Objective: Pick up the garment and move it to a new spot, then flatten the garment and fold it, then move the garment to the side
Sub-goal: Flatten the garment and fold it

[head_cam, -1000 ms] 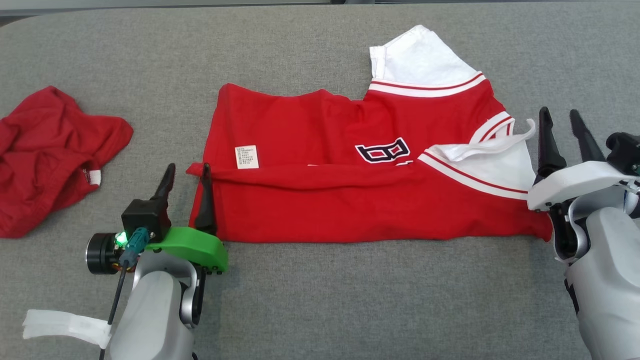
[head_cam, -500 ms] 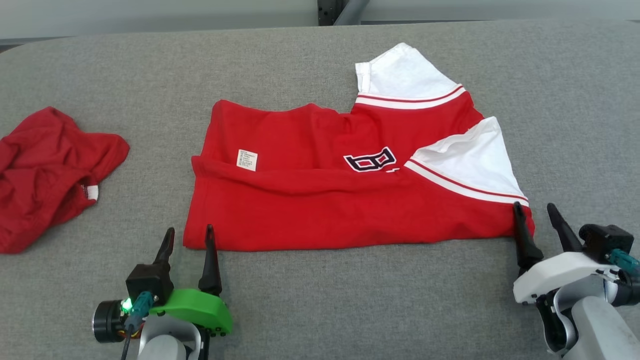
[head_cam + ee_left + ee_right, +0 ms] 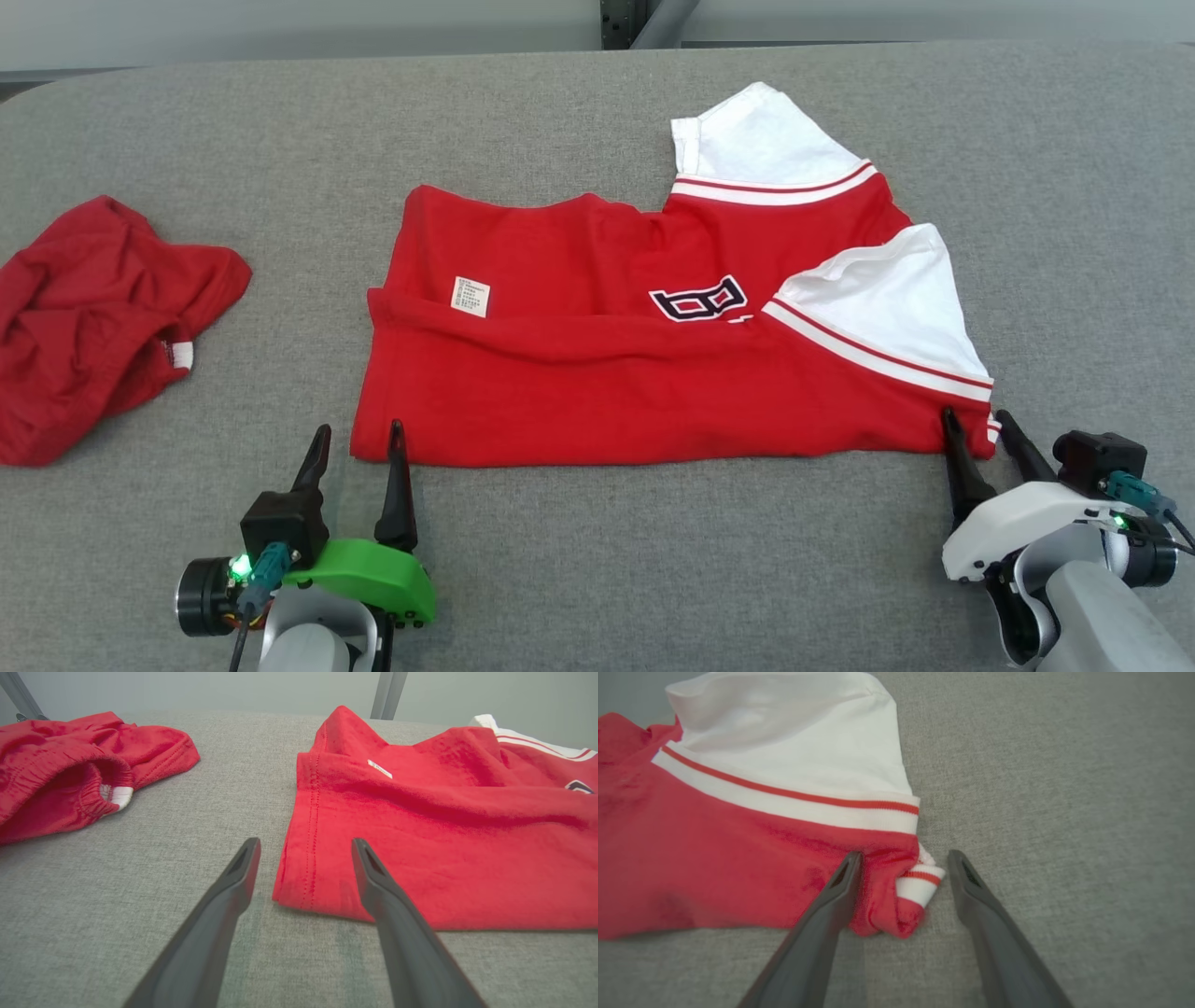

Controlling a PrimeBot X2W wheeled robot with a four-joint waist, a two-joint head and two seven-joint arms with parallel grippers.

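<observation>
Garment status: it lies flat in the middle of the grey table, its near edge just ahead of both arms. The left fingers stand wide apart and hold nothing; in the left wrist view the near-left hem corner sits between them, and contact with the cloth cannot be confirmed. The right fingers are also spread wide, straddling the near-right corner, where a small striped cuff is tucked; nothing is clamped. Beyond the fingers, the near half of the red body is doubled over lengthwise, with a white sleeve laid on top and the care label exposed at the fold line. The far sleeve projects unfolded. Judgement: relocation and flattening appear complete and one fold is made; further folds and the move to the side remain. A second red item lies crumpled at far left, well apart.
</observation>
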